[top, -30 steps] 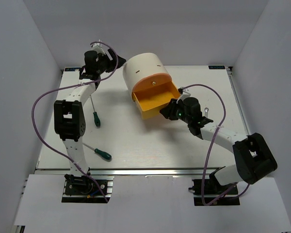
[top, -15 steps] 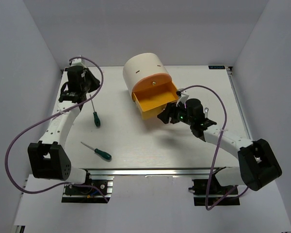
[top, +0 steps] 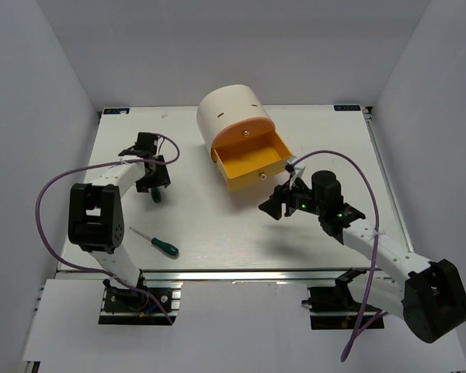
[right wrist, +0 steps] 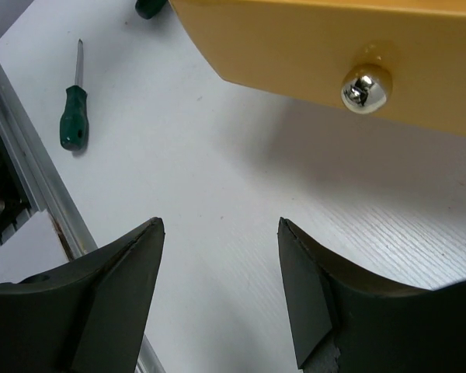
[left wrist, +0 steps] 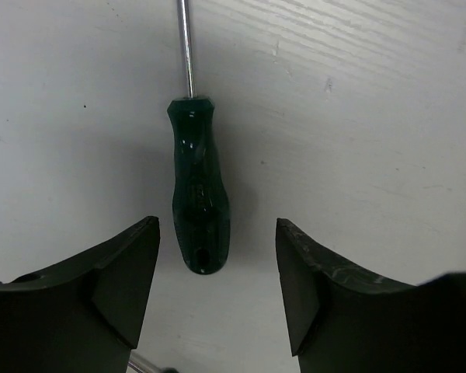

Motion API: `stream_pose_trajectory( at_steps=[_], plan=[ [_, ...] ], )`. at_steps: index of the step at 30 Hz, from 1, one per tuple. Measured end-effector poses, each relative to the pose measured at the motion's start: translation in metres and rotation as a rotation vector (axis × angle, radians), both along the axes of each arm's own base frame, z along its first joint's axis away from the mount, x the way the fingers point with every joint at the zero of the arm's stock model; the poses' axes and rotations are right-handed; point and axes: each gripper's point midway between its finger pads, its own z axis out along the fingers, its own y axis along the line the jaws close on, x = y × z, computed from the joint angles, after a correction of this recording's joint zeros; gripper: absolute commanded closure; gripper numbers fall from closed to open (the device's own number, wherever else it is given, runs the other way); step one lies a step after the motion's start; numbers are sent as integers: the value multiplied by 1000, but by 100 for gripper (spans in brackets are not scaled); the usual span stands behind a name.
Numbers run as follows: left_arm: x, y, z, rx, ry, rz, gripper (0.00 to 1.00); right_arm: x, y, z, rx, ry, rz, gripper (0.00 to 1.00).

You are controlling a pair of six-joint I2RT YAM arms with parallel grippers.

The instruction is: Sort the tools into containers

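The left claw [left wrist: 217, 227] hangs wide open right over the green-handled screwdriver [left wrist: 196, 179], one finger either side of the handle, not touching it yet. That screwdriver lies flat on the table [top: 217, 225], off to the left of the cream cabinet [top: 227, 109]. It looks light and rigid, and the glossy plastic handle might be a bit slippery. So I'd pinch across the fat middle of the handle, not the thin steel shaft, which would probably roll or twist out.

The right claw [right wrist: 221, 229] is spread open too, holding nothing, just in front of the pulled-out orange drawer [top: 252, 172] and its shiny knob [right wrist: 365, 87]. A smaller screwdriver [top: 157, 242] lies nearer the front edge, well clear. I'd only watch the right arm sitting near the drawer mouth, plus the purple cable [top: 50, 194] looping off the left arm.
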Motion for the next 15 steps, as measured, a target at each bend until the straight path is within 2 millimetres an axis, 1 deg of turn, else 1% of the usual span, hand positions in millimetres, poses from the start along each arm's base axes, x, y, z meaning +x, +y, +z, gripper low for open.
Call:
stream_pose_trajectory(
  at_steps=[4, 7, 8, 10, 11, 12, 14, 15],
  plan=[
    [-1, 5, -16, 39, 42, -14, 30, -2, -7, -6, -8, 6, -2, 34],
    [-3, 7, -32, 55, 85, -22, 37, -3, -12, -10, -17, 18, -7, 34],
    [-3, 6, -38, 53, 99, -23, 41, -2, -12, -10, -17, 18, -9, 34],
    [2, 6, -37, 59, 88, -26, 47, -1, -14, -10, -17, 16, -15, 34],
    [3, 6, -38, 60, 86, -25, 52, 0, -15, -10, -17, 14, -19, 34],
    [3, 7, -38, 61, 83, -28, 62, 1, -16, -9, -16, 12, -23, 34],
    [4, 6, -37, 63, 81, -33, 72, 3, -18, -8, -15, 8, -31, 34],
    [4, 6, -37, 61, 79, -33, 80, 3, -19, -7, -15, 7, -33, 34]
  ],
)
